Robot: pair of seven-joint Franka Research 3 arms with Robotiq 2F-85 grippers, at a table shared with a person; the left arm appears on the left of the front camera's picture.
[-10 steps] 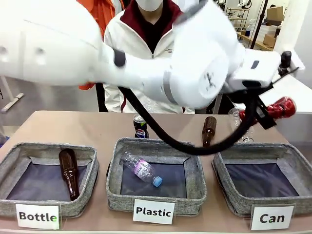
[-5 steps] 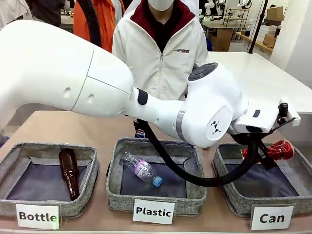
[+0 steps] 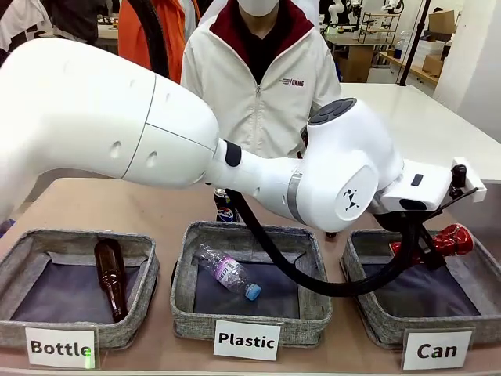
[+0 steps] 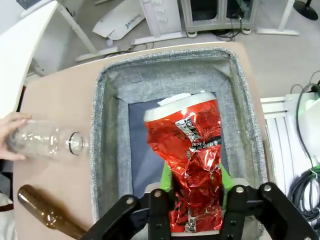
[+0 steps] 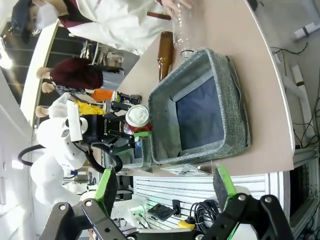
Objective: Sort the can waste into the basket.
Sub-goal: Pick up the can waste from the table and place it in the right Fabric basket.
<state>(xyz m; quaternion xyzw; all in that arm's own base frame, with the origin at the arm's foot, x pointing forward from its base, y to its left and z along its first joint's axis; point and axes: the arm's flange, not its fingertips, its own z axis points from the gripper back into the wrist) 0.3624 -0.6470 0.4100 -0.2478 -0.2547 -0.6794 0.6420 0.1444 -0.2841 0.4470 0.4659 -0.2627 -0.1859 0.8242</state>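
Observation:
The crushed red can [image 3: 444,240] hangs just above the dark bottom of the grey basket [image 3: 366,312] labelled "Can", at the table's right. My left gripper [image 3: 427,249] reaches across the table and is shut on it. In the left wrist view the red can [image 4: 192,160] sits between the green pads of my left gripper [image 4: 195,182], with the basket [image 4: 150,75] right below. A dark Pepsi can [image 3: 226,213] stands behind the middle basket, half hidden by my left arm. My right gripper [image 5: 165,187] hangs open off the table's side, looking at the basket [image 5: 235,125].
The "Plastic" basket [image 3: 184,301] holds a clear bottle [image 3: 227,272]; the "Bottle" basket [image 3: 145,313] holds a brown bottle [image 3: 110,276]. A person stands across the table, a hand on a clear bottle [image 4: 47,142]. A brown bottle [image 4: 47,215] lies near it.
My left arm has swung down and forward, bringing the red can from above the table's far right to just over the "Can" basket. It has barely moved in the last half second.

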